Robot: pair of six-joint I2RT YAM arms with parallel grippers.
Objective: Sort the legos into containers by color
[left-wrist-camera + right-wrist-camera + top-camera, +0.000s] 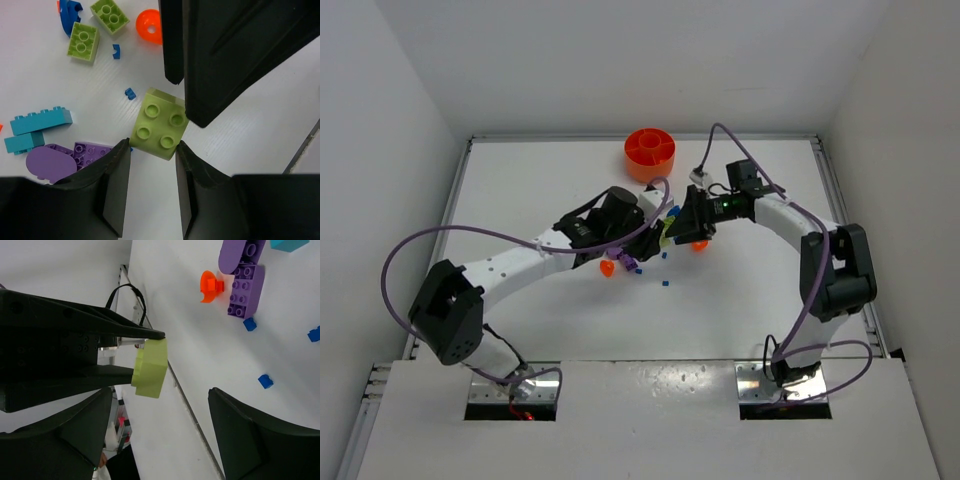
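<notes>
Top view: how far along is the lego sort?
Done: nothing I can make out in the orange dish. In hand: left gripper pinches a lime brick, right gripper open beside it. Left: loose pieces of every colour on the table.

Lime brick (159, 131) looks like smooth, slightly shiny plastic, the black fingers (116, 185) are pretty matt, and the white counter (250, 140) has a dull, faintly lined finish.
</notes>
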